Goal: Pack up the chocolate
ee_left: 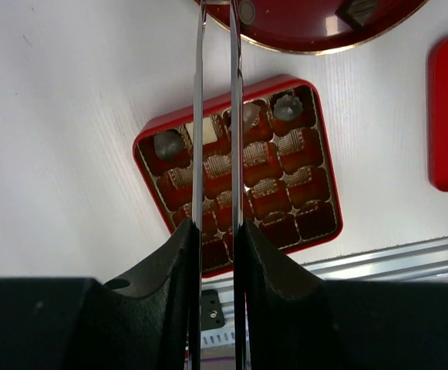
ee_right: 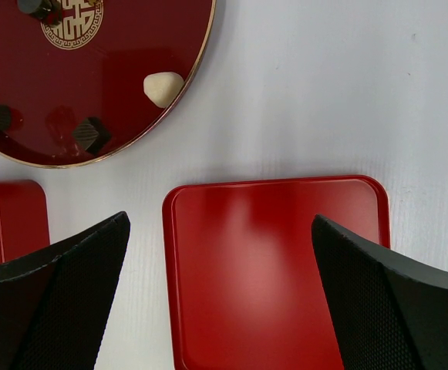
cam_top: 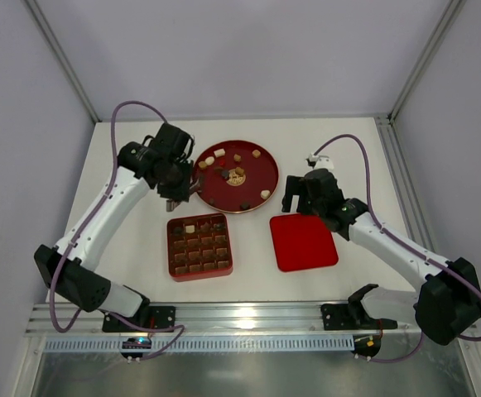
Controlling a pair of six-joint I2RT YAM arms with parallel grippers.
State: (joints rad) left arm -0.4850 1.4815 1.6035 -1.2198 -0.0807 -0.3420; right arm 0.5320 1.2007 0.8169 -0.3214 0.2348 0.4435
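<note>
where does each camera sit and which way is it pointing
Top external: above and behind the bases, looking down on the table; the left arm and right arm show.
Left wrist: on the left arm, looking down along its close-set jaws at the grid tray.
Right wrist: on the right arm, looking down between its wide-apart jaws at the red lid.
Shared: both wrist views catch the round plate.

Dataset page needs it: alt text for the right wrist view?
The right gripper hangs open over a flat red square lid on a white table. Upper left, a round red plate holds a cream chocolate and dark chocolates; a red tray's corner shows at left.
</note>
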